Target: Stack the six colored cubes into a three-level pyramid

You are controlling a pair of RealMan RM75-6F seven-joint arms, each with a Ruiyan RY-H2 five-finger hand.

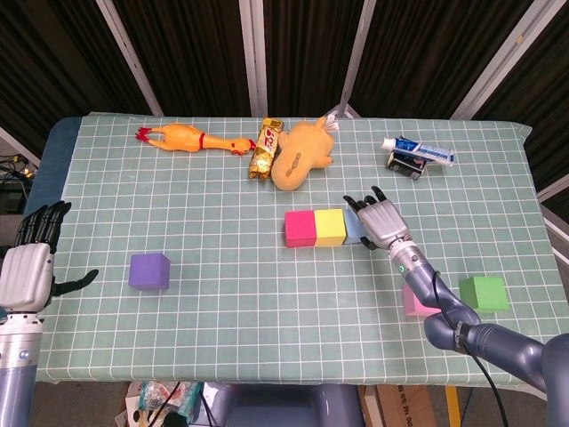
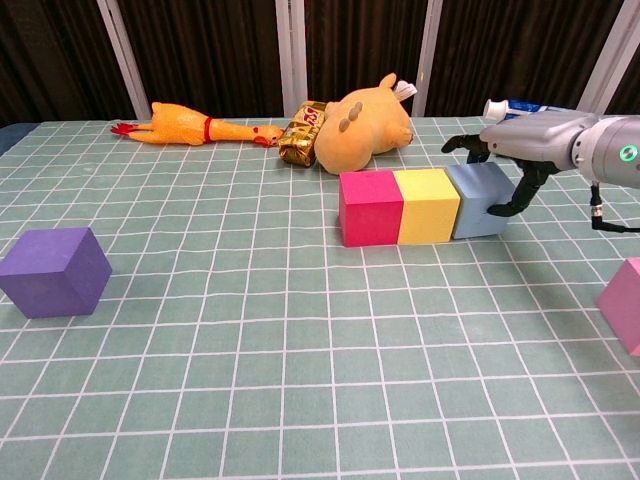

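The table, covered in a green grid mat, carries all items. Landmark: the yellow cube.

Progress: the base row appears complete. The red cube touches the yellow cube on one side; the blue cube touches it on the other. No cube stands on a second level yet. Three cubes remain loose: the purple cube, well apart beyond the red cube; the pink cube and the green cube, both near the front edge on the blue cube's side.

The right hand rests over the blue cube, fingers spread and draped across its top and outer face. Whether it grips or merely presses cannot be told from either view. The left hand hangs off the table edge, fingers apart, holding nothing.

Clutter behind the row: plush toy, rubber chicken, snack bar, toothpaste tube. None obstructs the loose cubes.
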